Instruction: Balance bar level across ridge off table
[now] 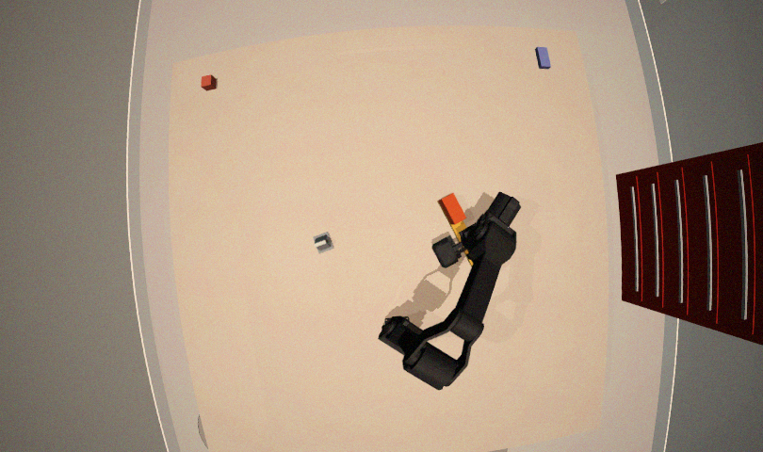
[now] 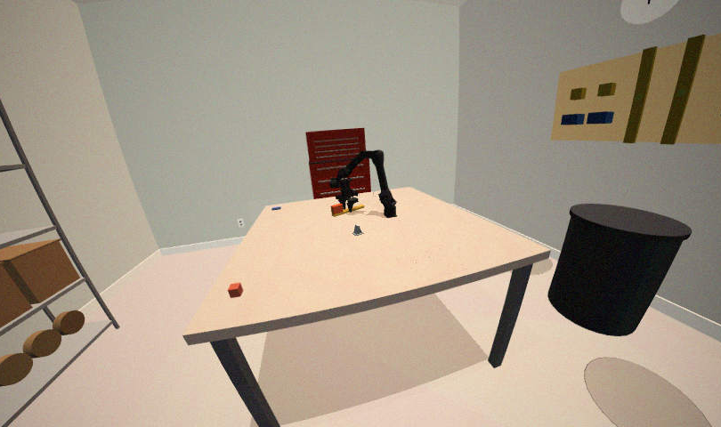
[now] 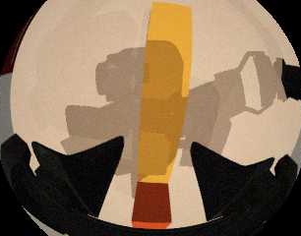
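Observation:
The bar (image 1: 452,210) (image 2: 347,210) (image 3: 165,86) is a yellow strip with an orange-red block at one end, and it lies flat on the table. My gripper (image 1: 460,241) (image 2: 350,203) (image 3: 158,145) is open and hangs low over the bar. In the wrist view its two fingers stand on either side of the yellow strip, near the orange-red end, and I cannot tell if they touch it. The ridge (image 1: 322,241) (image 2: 357,229) is a small grey wedge that stands alone on the table, well to the left of the bar in the overhead view. It does not show in the wrist view.
A small red cube (image 1: 207,82) (image 2: 235,289) sits near one table corner and a blue block (image 1: 543,56) (image 2: 276,208) near another. A dark red cabinet (image 1: 705,240) (image 2: 336,153) stands beyond the table edge behind the arm. A black bin (image 2: 613,269) stands beside the table.

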